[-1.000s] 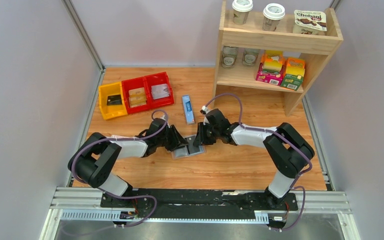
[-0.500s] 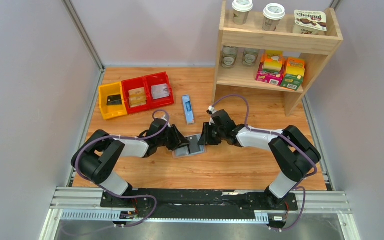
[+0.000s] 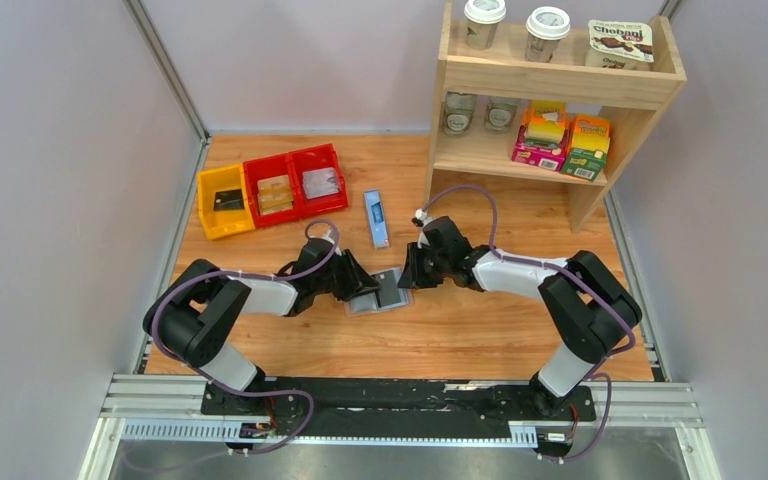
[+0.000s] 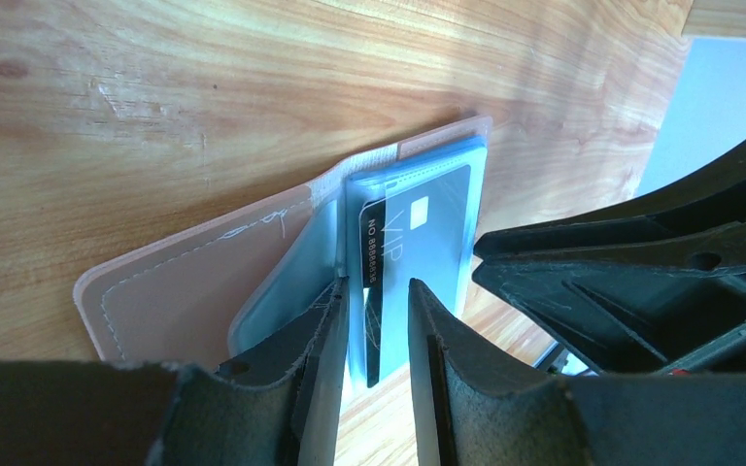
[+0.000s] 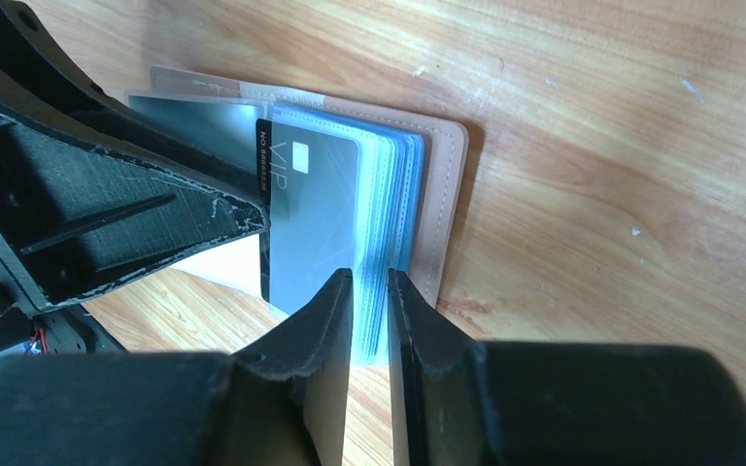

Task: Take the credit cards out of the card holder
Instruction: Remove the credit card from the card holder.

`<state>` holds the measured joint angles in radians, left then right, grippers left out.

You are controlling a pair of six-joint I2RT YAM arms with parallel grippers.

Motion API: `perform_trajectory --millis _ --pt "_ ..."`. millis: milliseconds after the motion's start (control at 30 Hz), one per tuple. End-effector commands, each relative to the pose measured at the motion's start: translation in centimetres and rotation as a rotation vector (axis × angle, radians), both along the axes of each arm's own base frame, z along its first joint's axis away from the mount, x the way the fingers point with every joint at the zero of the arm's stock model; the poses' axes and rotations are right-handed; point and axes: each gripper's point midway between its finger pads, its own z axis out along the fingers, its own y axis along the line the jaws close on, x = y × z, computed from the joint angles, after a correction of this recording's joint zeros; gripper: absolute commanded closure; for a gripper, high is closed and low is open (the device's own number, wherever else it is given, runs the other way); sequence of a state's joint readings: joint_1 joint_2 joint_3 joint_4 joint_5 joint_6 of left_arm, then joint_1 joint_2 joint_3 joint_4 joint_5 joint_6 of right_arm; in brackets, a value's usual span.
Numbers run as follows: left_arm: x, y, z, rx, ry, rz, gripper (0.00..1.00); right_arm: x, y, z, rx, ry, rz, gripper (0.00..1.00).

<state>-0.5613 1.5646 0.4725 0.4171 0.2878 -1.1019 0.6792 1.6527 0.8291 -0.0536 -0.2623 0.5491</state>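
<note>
The left gripper (image 4: 377, 286) is reaching in from the left with its jaws standing partly apart, straddling the black-striped end of a dark grey credit card (image 4: 418, 228) marked VIP and the pale blue lining beside it; whether the pads are actually pressing on the card cannot be told. The right gripper (image 5: 367, 277) is coming in from the right with its jaws drawn narrow, still a little apart over the stacked pale blue slot layers on the right half of the card holder (image 5: 442, 194). The card is lying flat on that right half, its striped end poking out toward the left gripper. The holder is lying open, tan side down, on the wooden table (image 3: 460, 330) at its middle, between the two fingertips, which are nearly meeting over it. Just beyond it, a narrow blue box (image 3: 377, 218) is lying on the table. Farther off to the left, a yellow bin (image 3: 224, 200) and two red bins (image 3: 295, 182) are sitting in a row, and a wooden shelf (image 3: 550, 90) is standing at the far right.
</note>
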Motion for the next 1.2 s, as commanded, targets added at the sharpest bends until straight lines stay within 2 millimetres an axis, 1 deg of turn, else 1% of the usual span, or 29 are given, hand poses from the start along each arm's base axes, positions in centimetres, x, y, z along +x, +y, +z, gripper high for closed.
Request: perform_trajectory --millis 0,200,367,500,567,767,867,1000,1167 --pt "-0.2 -0.2 -0.1 -0.006 -0.014 -0.02 0.63 1.7 1.2 2.3 0.044 -0.074 0.017 0.8" --pt "-0.2 -0.1 -0.1 -0.005 -0.012 -0.018 0.63 1.9 1.6 2.8 0.06 -0.083 0.034 0.8" --pt "-0.3 -0.1 -0.2 -0.005 -0.013 -0.02 0.63 2.0 1.8 2.5 0.054 -0.073 0.049 0.8" --pt "-0.1 -0.2 0.0 -0.009 -0.019 -0.02 0.64 1.6 1.9 1.4 0.044 -0.037 0.066 0.81" --pt "-0.2 -0.1 -0.1 -0.008 -0.018 -0.02 0.64 1.2 1.6 0.5 0.028 -0.016 0.066 0.82" --pt "-0.2 0.0 -0.2 -0.018 -0.017 -0.008 0.64 0.0 0.8 -1.6 0.004 0.027 0.067 0.93" --pt "-0.4 0.0 -0.4 -0.029 -0.006 -0.007 0.64 -0.6 0.5 -2.4 0.003 0.047 0.065 0.96" --pt "-0.4 -0.1 -0.4 -0.05 -0.009 -0.006 0.64 -1.1 0.3 -2.9 -0.003 0.067 0.061 0.96" --pt "-0.1 -0.5 1.4 -0.095 -0.068 -0.012 0.66 -1.2 0.1 -3.0 -0.005 0.071 0.061 0.96"
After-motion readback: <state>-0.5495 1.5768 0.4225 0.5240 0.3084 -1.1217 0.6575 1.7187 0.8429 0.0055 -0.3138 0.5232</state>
